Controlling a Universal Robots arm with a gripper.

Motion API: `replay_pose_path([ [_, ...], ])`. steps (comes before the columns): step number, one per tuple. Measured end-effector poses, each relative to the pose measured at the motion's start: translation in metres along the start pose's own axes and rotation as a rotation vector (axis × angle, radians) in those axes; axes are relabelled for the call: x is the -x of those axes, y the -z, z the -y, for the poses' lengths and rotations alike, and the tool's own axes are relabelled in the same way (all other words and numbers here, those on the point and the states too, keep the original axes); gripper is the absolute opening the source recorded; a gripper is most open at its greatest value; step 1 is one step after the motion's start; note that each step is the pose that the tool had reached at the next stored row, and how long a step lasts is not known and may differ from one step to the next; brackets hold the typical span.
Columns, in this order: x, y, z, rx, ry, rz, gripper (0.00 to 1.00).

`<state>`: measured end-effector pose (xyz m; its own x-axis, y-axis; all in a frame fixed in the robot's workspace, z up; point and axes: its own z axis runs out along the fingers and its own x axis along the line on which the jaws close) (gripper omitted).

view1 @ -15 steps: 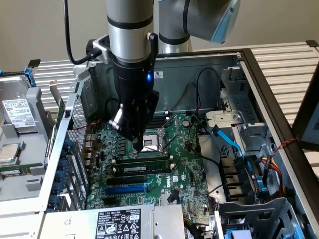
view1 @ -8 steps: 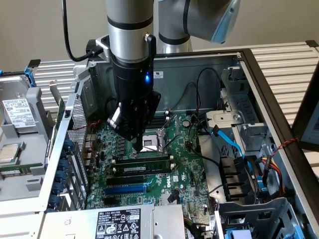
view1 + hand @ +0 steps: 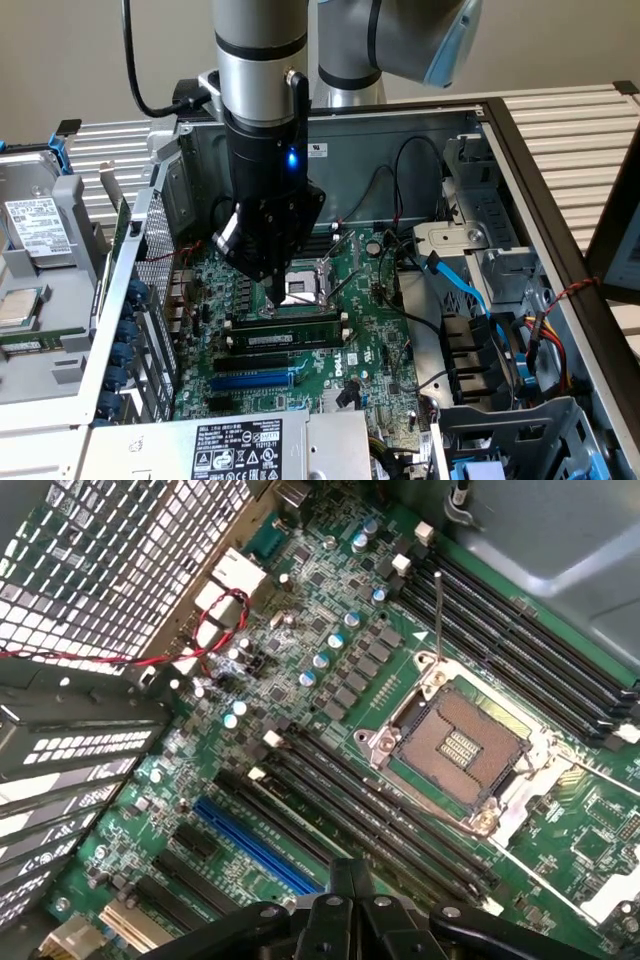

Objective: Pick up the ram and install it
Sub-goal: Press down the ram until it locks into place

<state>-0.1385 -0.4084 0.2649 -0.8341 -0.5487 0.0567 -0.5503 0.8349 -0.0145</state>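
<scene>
A robot arm's end effector (image 3: 274,290) is hanging fully closed and holding nothing above the motherboard (image 3: 380,340) in an open computer case. The ram (image 3: 290,327) is sitting in a black slot just below it, at six o'clock from the processor socket (image 3: 305,285).

Glossy green motherboard (image 3: 330,640), shiny metal CPU socket (image 3: 460,745), perforated metal case wall (image 3: 110,560).

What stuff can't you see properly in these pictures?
- Exterior view: whether the ram is pushed all the way into its slot. It is too small to tell.
- Exterior view: the writing on the ram's white label is too small to read.
- Wrist view: the near ends of the black slots are covered by the gripper.
</scene>
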Motion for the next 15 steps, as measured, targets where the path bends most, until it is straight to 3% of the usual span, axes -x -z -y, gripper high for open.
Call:
replay_pose_path([
  [15,0.0,0.0,0.0,0.0064,-0.154,0.0032,0.1],
])
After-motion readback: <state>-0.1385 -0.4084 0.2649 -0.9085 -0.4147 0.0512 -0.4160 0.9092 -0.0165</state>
